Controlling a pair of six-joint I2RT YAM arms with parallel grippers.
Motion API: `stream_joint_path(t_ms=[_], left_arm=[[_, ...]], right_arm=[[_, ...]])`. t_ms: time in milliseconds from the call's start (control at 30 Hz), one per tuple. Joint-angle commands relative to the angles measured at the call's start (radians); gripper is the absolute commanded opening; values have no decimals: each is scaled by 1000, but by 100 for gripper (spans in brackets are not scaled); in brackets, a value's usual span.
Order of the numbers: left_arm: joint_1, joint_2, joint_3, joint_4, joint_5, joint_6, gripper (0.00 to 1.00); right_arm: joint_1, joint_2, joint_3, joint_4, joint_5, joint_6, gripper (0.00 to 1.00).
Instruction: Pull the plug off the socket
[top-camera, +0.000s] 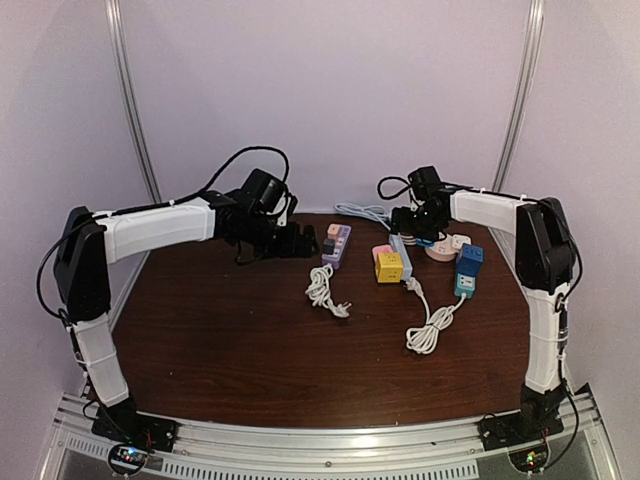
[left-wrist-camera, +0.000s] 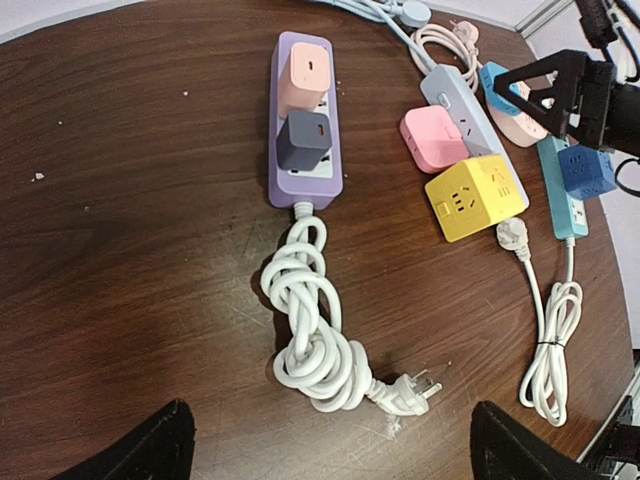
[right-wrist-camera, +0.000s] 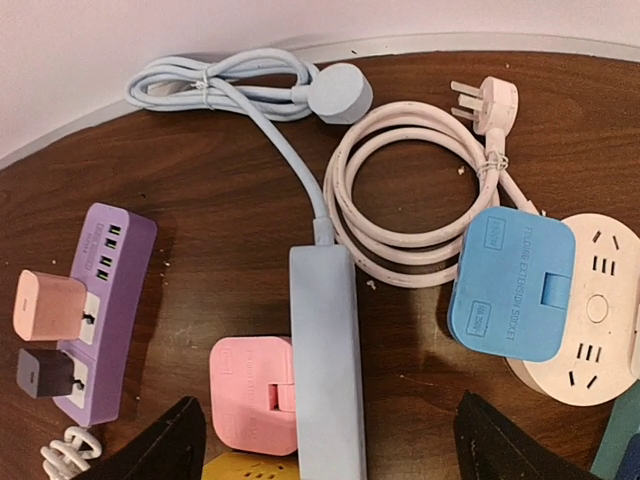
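My right gripper (right-wrist-camera: 328, 400) is open and hangs over a grey-blue power strip (right-wrist-camera: 328, 350). A pink plug (right-wrist-camera: 250, 395) is pushed into that strip's left side, and both lie between the fingers (right-wrist-camera: 160, 450). A purple strip (left-wrist-camera: 305, 120) carries a pink adapter (left-wrist-camera: 305, 70) and a dark adapter (left-wrist-camera: 302, 140). My left gripper (left-wrist-camera: 328, 410) is open above that strip's coiled white cord (left-wrist-camera: 305, 320), touching nothing. In the top view the left gripper (top-camera: 300, 240) sits left of the purple strip (top-camera: 336, 245) and the right gripper (top-camera: 405, 225) behind the grey-blue strip.
A yellow cube socket (left-wrist-camera: 475, 195) sits at the grey-blue strip's near end. A blue plug (right-wrist-camera: 512, 285) sits on a round cream socket (right-wrist-camera: 595, 310), beside a coiled pinkish cord (right-wrist-camera: 400, 190). A teal strip with a blue cube (top-camera: 468, 262) lies to the right.
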Motion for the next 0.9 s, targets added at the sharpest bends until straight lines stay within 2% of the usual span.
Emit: stream_joint_path(t_ms=[0,267,433,500,700,867], left_arm=[[-1,-32,-27,78,-18,13,98],[-5,4,-47,232,11,-48,98],[-5,21,-72,293,24,-78,98],[-6,29,-71,301,46,-86,98],[-22,41,-86,332,88,-112,98],[-29,64,-103,380,142,-155,98]], right_arm=[[-10,55,24,-9,-6,-7,85],[-8,105,-3,40,-93,23,70],[10,95,-41,64,-107,35,56],[18,74,-63,72,-103,37,46],[32,-42,-170,129,-141,48,34],[37,-150,-314,215,-208,60,18]])
